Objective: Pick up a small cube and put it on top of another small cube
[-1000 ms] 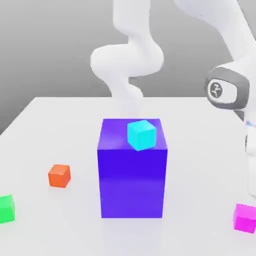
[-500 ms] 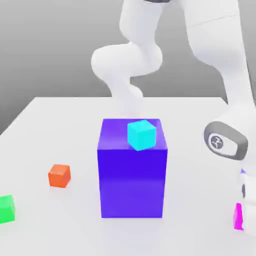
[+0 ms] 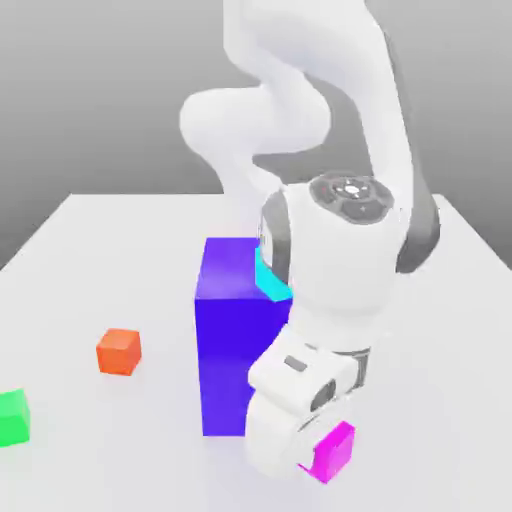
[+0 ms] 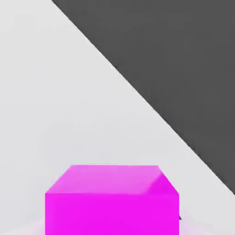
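The small magenta cube (image 3: 338, 448) sits at the tip of my hand, low in front of the big purple-blue block (image 3: 225, 330), toward the exterior view's right. My gripper (image 3: 322, 461) is shut on it. In the hand view the magenta cube (image 4: 111, 199) looms close, above the white table (image 4: 55, 114). A small cyan cube (image 3: 268, 280) rests on top of the big block, half hidden behind my arm.
A small orange cube (image 3: 118, 351) lies on the table at the exterior view's left, and a small green cube (image 3: 13, 417) sits nearer the left edge. My arm's bulky wrist (image 3: 340, 250) covers the big block's right side.
The arm came down to the magenta cube at the exterior view's right, closed on it, and has swung left with it to in front of the big block.
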### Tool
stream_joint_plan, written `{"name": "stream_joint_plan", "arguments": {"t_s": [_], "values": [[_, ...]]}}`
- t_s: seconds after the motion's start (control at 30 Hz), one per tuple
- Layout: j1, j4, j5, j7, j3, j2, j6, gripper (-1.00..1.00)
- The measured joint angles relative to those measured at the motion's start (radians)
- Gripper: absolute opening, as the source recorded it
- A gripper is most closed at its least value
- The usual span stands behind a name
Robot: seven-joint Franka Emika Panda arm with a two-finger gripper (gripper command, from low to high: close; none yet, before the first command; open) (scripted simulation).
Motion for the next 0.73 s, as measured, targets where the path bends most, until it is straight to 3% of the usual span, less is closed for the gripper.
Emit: {"name": "stream_joint_plan", "arguments": {"t_s": [0.23,0.37,0.4,0.63,0.73], "values": [[-0.201,-0.048,0.066,-0.084,-0.168,-0.062,-0.014,-1.0],[-0.357,-0.01,0.173,-0.182,-0.225,0.027,0.032,-1.0],[-0.408,0.013,0.215,-0.216,-0.224,0.073,0.053,1.0],[-0.453,0.036,0.243,-0.239,-0.231,0.101,0.058,1.0],[-0.443,0.036,0.185,-0.198,-0.267,0.022,-0.015,1.0]]}}
